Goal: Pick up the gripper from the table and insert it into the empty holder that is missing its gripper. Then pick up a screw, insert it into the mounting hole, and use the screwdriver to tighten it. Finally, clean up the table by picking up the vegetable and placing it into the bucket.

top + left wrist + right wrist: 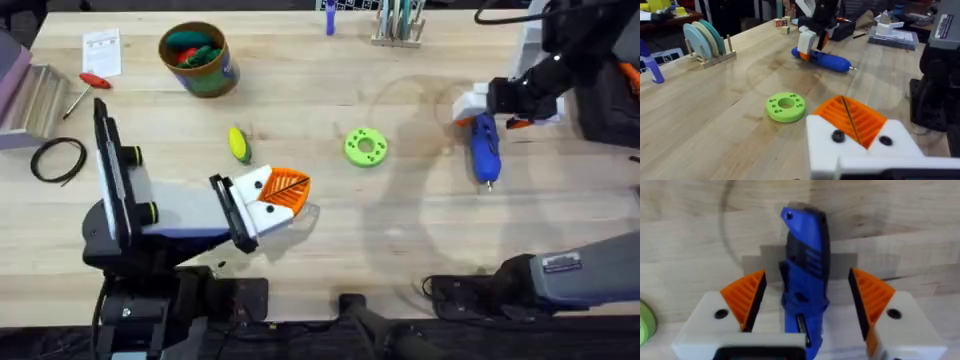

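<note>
Right wrist view is showing the relation the coming move is turning on: the screwdriver is lying on the surface directly between the two orange ribbed pads of the right gripper, with its long axis running straight through the gap, parallel to the fingers rather than across them. The pads are standing apart on either side of the blue body with daylight showing on both sides, so the right gripper is sitting open and straddling the tool, not yet clamping it.

In the overhead view the screwdriver is resting at the right side of the surface, its thin bit pointing toward the arms' bases and its butt end tucked under the right gripper. The right arm is plainly the nearer one. A squeeze across the body's short width looks like all the grasp is needing.

The left gripper is hovering near the middle-left of the surface, well apart from the tool. Its orange pads appear pressed together with only a dark seam between them, so it is reading as closed, and I cannot tell whether anything is pinched inside.

The vegetable is lying just beyond the left gripper, and the bucket is standing farther back on the left. The green disc is sitting between the two grippers.
</note>
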`<act>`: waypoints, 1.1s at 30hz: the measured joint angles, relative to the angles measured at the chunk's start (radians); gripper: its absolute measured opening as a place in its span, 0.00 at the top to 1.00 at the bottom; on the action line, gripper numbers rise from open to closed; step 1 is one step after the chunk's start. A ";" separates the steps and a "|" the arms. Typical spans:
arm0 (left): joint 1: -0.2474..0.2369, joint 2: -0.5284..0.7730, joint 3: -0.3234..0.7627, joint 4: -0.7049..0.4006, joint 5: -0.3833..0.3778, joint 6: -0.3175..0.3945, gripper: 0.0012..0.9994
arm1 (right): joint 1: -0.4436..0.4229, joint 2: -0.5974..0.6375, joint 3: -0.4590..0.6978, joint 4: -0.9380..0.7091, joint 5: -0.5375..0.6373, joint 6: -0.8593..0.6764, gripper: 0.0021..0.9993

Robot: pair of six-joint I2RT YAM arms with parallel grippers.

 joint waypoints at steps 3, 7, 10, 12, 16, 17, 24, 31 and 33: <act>0.000 0.000 0.000 0.000 0.000 0.000 1.00 | -0.012 0.039 0.005 0.026 0.002 -0.005 0.01; 0.000 0.000 0.000 0.000 0.000 0.000 1.00 | -0.020 0.093 0.007 0.046 0.005 -0.020 0.01; 0.000 0.000 0.000 0.000 0.000 0.000 1.00 | -0.021 0.102 0.018 0.059 0.004 -0.036 0.01; 0.000 0.000 0.000 0.000 0.000 0.000 1.00 | -0.021 0.103 0.019 0.061 0.005 -0.042 0.01; 0.000 0.000 0.000 0.000 0.000 0.000 1.00 | -0.021 0.103 0.019 0.064 0.005 -0.048 0.01; 0.000 0.000 0.000 0.000 0.000 0.000 1.00 | -0.021 0.103 0.019 0.065 0.005 -0.050 0.04; 0.000 0.000 0.000 0.000 0.000 0.000 1.00 | -0.021 0.108 0.019 0.075 0.025 -0.065 0.92; 0.000 0.000 0.000 0.000 0.000 0.000 1.00 | -0.022 0.110 0.022 0.075 0.031 -0.064 0.98; 0.000 0.000 0.000 0.000 0.000 0.000 1.00 | -0.021 0.110 0.025 0.064 0.031 -0.064 0.98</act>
